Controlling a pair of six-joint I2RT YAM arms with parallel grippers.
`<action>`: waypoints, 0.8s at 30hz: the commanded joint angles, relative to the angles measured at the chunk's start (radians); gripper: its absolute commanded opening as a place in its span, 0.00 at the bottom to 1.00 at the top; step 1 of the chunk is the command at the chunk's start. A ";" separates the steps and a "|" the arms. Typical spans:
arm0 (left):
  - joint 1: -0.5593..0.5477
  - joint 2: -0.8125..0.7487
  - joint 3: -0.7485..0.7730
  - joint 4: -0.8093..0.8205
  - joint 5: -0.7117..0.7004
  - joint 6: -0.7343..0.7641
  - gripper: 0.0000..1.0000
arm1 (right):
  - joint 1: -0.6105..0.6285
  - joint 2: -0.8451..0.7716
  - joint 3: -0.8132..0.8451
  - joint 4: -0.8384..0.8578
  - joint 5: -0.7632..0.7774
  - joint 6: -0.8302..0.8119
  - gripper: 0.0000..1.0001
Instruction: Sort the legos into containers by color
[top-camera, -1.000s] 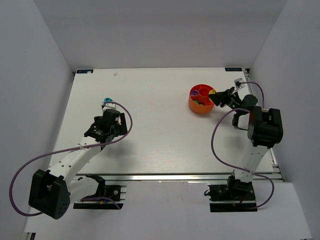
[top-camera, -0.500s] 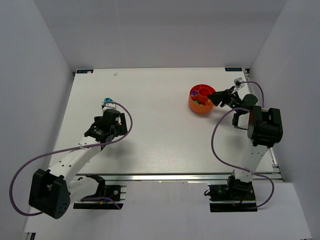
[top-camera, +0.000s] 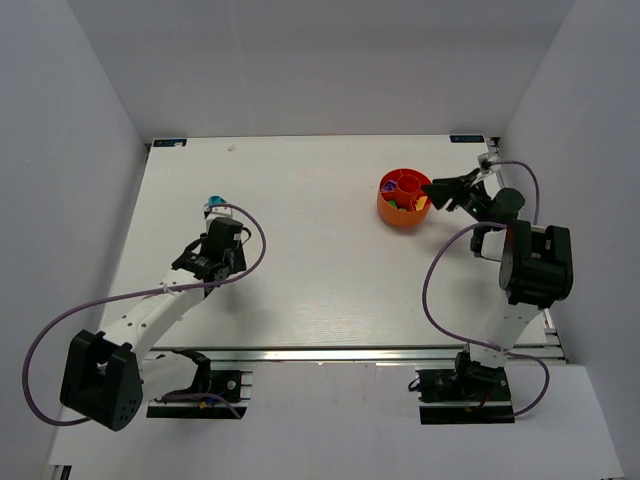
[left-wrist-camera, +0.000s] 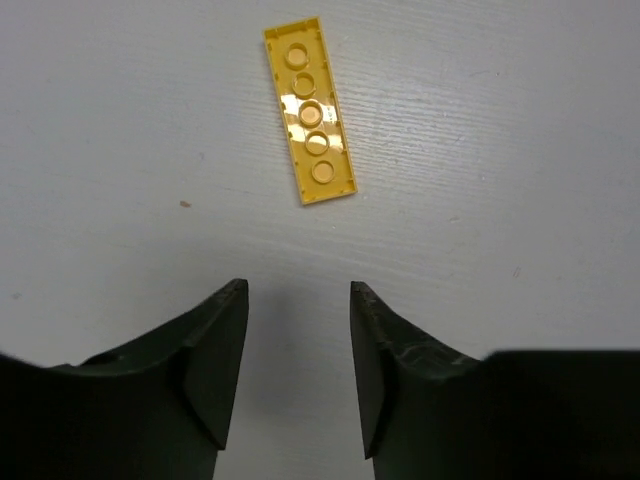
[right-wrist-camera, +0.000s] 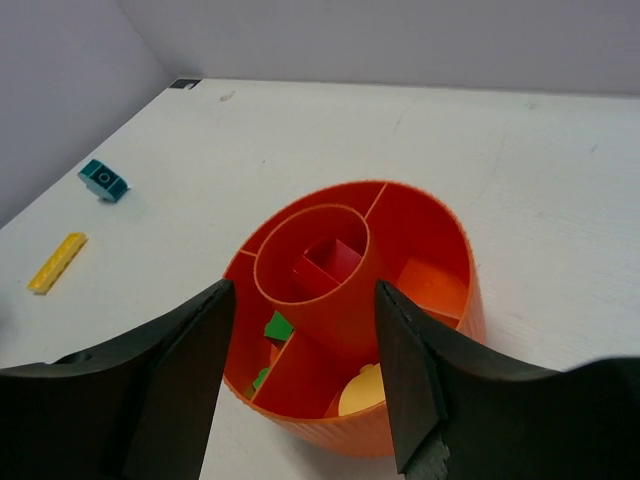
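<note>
Top external: right hand (top-camera: 431, 187) has shifted slightly beside orange bowl (top-camera: 388, 209).

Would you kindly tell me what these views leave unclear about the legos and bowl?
Top external: legos inside the orange bowl are too small to count.
Top external: the yellow plate is hidden by the left gripper.
Right wrist: fingers of the right gripper cover parts of the bowl's near half.

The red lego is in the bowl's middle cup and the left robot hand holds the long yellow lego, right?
No. The left gripper holds nothing: the long yellow lego lies on the table ahead of its open jaws, as the left wrist view shows. The red lego is in the bowl's middle cup.
</note>
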 joint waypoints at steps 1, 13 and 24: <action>0.003 0.036 0.049 -0.018 -0.023 -0.052 0.51 | -0.031 -0.195 -0.019 0.260 0.062 -0.061 0.62; 0.108 0.448 0.285 -0.076 0.087 -0.120 0.85 | -0.016 -0.771 0.039 -0.946 0.145 -0.643 0.89; 0.164 0.699 0.474 -0.104 0.112 -0.168 0.69 | -0.027 -0.927 0.004 -1.104 -0.004 -0.563 0.89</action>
